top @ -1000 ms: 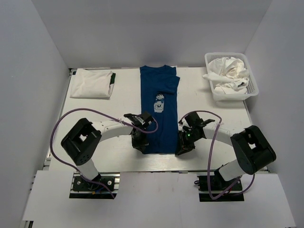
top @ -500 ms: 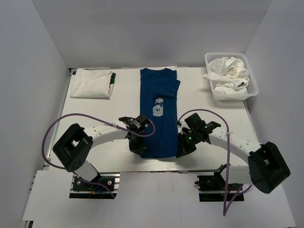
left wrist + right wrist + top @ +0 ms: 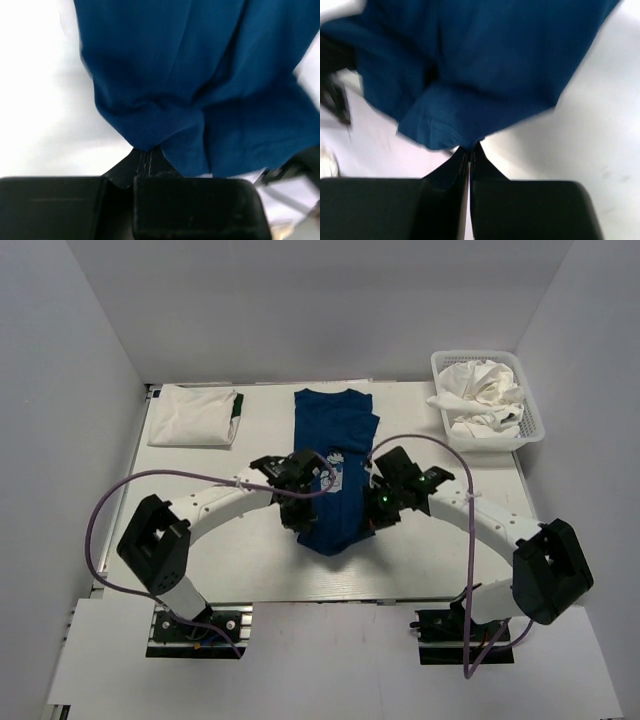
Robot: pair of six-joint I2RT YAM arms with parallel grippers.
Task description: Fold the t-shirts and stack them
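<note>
The left gripper (image 3: 295,520) and right gripper (image 3: 377,520) each pinch the blue t-shirt (image 3: 335,422) at its near hem; uneven travel could skew the fold.

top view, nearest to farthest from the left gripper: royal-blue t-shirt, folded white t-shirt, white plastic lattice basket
1. royal-blue t-shirt, centre, held by the left gripper
2. folded white t-shirt, far left
3. white plastic lattice basket, far right

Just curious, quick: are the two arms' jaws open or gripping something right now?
The left gripper: jaws shut on the blue t-shirt.
The right gripper: jaws shut on the same blue t-shirt.
</note>
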